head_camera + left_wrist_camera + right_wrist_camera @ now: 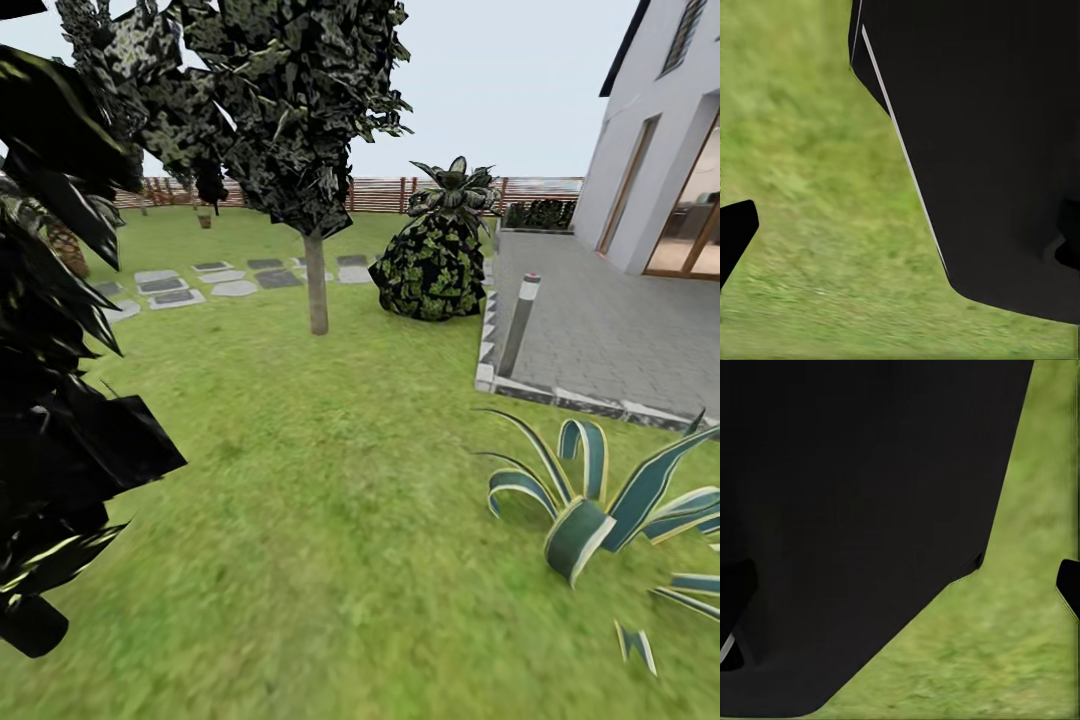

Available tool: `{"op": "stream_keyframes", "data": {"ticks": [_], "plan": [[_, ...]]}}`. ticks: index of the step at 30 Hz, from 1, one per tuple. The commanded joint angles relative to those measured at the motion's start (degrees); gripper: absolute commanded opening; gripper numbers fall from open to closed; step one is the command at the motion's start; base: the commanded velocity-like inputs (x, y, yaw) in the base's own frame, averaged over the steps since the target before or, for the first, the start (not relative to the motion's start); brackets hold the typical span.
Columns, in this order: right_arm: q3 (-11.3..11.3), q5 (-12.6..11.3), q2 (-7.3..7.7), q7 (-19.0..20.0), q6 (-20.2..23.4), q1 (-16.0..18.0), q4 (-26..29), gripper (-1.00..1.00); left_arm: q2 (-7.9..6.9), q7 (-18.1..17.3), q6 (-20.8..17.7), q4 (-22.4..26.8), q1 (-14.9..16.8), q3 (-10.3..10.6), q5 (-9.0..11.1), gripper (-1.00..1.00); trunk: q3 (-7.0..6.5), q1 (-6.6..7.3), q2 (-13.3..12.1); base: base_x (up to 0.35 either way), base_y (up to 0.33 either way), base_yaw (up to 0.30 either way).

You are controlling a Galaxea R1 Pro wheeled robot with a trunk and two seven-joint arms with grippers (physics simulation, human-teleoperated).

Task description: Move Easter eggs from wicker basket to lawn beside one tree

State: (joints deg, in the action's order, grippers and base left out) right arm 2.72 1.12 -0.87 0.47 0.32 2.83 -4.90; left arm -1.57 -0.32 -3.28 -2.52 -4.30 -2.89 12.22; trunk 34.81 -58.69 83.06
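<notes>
lawn (300, 500) ahead, small tree (316, 290) beyond, paved terrace (610, 330) right, fence (380, 195) behind

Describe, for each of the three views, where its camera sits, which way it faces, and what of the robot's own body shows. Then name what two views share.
Head view: from the robot's head, facing forward and down across the lawn towards a thin-trunked tree, stepping stones, the fence and the house.
Left wrist view: near the left gripper, facing down at grass beside a large black body part.
Right wrist view: near the right gripper, facing down at grass past another black body part.
Shared: both wrist views show lawn and black robot body.
</notes>
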Motion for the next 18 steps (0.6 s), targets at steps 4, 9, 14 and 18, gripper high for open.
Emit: {"op": "stream_keyframes", "data": {"ticks": [4,9,14,18], "plan": [[0.27,0.15,-0.01,0.04,0.03,0.07,-0.11,1.0,-0.01,-0.03,-0.18,0.06,-0.01,-0.27,0.26,1.0,0.03,-0.03,0.01,0.336,0.0,0.0],[0.27,0.19,-0.01,0.05,-0.02,0.07,-0.11,1.0,-0.01,-0.03,-0.15,0.06,-0.01,-0.27,0.26,1.0,0.03,-0.03,0.01,0.335,0.0,0.0],[0.28,0.22,-0.01,0.05,0.03,0.07,-0.11,1.0,-0.01,-0.03,-0.15,0.06,-0.01,-0.27,0.28,1.0,0.03,-0.03,0.01,0.314,0.0,0.0],[0.28,0.22,-0.01,0.05,0.03,0.07,-0.11,1.0,-0.01,-0.03,-0.15,0.06,-0.01,-0.31,0.28,1.0,0.03,-0.03,0.01,0.315,0.0,0.0]]}}
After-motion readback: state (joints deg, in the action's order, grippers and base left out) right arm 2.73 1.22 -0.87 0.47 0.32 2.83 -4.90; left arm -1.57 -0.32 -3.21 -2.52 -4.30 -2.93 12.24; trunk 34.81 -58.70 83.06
